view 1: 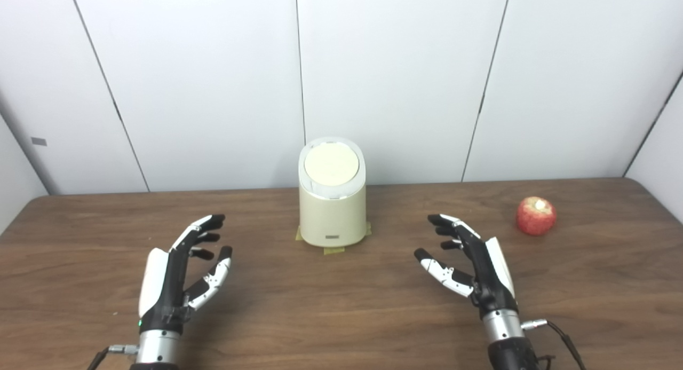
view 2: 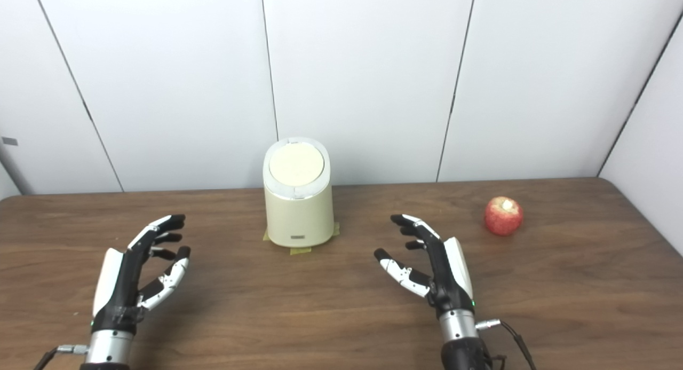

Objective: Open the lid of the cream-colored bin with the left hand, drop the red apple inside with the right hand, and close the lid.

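Note:
A cream-colored bin (view 1: 332, 212) stands upright at the middle back of the wooden table, its round lid (view 1: 331, 164) down and shut. A red apple (view 1: 535, 215) rests on the table at the right, well apart from the bin. My left hand (view 1: 181, 271) hovers over the table to the front left of the bin, open, fingers spread, holding nothing. To the bin's front right my right hand (view 1: 469, 263) is open too, with the apple a little beyond it to the right.
The bin stands on strips of yellow tape (view 1: 333, 248) stuck to the table (view 1: 341, 306). White wall panels (view 1: 395, 81) rise right behind the table's far edge. The table's rounded right corner lies just past the apple.

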You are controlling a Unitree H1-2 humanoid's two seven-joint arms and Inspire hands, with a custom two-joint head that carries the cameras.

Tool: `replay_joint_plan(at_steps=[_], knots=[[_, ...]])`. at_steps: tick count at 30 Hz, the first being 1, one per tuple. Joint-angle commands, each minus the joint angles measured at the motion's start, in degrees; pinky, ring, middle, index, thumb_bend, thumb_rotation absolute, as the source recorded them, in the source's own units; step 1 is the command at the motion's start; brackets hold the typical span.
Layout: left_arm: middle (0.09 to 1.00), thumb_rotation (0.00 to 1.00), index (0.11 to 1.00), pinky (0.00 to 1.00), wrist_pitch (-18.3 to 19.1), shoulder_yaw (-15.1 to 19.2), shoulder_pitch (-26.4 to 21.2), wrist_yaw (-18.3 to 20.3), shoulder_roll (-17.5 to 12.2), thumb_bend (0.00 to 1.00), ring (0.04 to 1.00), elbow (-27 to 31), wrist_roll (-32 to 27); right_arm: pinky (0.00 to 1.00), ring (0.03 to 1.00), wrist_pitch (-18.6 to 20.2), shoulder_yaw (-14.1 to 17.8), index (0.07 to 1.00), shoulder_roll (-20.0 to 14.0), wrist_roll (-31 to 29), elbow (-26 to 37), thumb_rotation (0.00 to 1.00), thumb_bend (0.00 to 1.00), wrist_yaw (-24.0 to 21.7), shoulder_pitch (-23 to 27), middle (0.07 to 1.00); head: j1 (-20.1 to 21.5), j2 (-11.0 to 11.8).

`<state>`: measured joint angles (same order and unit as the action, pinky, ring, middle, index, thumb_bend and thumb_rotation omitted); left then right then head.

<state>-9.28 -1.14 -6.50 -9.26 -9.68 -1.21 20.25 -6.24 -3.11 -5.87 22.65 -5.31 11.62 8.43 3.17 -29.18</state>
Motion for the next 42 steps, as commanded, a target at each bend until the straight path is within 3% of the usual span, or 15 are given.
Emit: replay_joint_plan(at_steps=[1,5,8,11,17,24,29,34,38,42], knots=[[0.812,0.4,0.82,0.62,2.7,-0.4,-2.3,1.5,1.3,0.39,0.751,3.4,-1.0,0.66,0.766,-2.0,-0.1,0.76,-0.3,0.1,-0.9,0.35,0.27,0.6,1.0,0.784,0.1,0.0],[0.913,0.49,0.906,0.77,11.8,-0.8,-6.1,4.7,2.5,0.52,0.872,7.5,-0.2,0.66,0.764,-1.8,0.0,0.76,-0.2,-0.4,-1.0,0.32,0.28,0.3,1.0,0.783,0.1,0.2],[0.984,0.51,0.959,0.88,17.9,-1.6,-10.3,6.1,3.1,0.54,0.946,8.8,2.0,0.66,0.76,-1.6,-0.1,0.76,-0.1,-0.2,-1.1,0.3,0.29,0.5,0.9,0.779,0.1,0.2],[0.999,0.54,0.994,0.93,23.1,-3.3,-14.7,6.8,3.2,0.58,0.988,8.6,5.8,0.65,0.755,-1.7,-0.2,0.758,0.0,0.1,-1.0,0.28,0.29,0.7,0.9,0.777,0.4,0.1],[1.0,0.43,1.0,0.96,29.1,-5.6,-21.8,6.7,4.5,0.65,1.0,6.8,9.8,0.64,0.745,-1.1,-0.2,0.756,0.4,0.5,-0.6,0.29,0.29,0.8,0.8,0.772,0.4,0.0],[1.0,0.48,1.0,1.0,32.4,-8.0,-27.9,5.6,4.9,0.72,1.0,3.5,14.9,0.63,0.741,-1.6,-0.3,0.752,0.5,1.1,-0.9,0.31,0.29,1.3,0.9,0.764,0.7,-0.2],[1.0,0.41,1.0,1.0,33.1,-9.8,-31.6,6.6,4.6,0.77,1.0,0.7,16.5,0.61,0.727,-1.1,-0.3,0.737,0.5,1.5,-0.7,0.3,0.29,1.6,0.9,0.755,0.7,-0.2],[1.0,0.43,1.0,1.0,35.2,-12.3,-34.4,8.1,4.1,0.8,1.0,-2.4,19.5,0.63,0.736,-1.0,-0.4,0.737,0.5,1.8,-0.5,0.31,0.29,1.4,0.8,0.758,0.9,-0.1],[1.0,0.45,1.0,1.0,36.2,-11.8,-36.3,10.7,5.1,0.8,1.0,-5.4,20.8,0.65,0.747,-0.7,-0.4,0.742,0.6,1.6,-0.2,0.32,0.28,1.2,0.7,0.765,1.1,-0.2],[1.0,0.4,1.0,1.0,36.2,-9.9,-38.0,12.9,6.9,0.82,1.0,-9.3,24.1,0.6,0.712,0.1,-0.6,0.733,1.0,2.8,0.3,0.32,0.29,1.8,0.5,0.743,1.6,-0.3]])
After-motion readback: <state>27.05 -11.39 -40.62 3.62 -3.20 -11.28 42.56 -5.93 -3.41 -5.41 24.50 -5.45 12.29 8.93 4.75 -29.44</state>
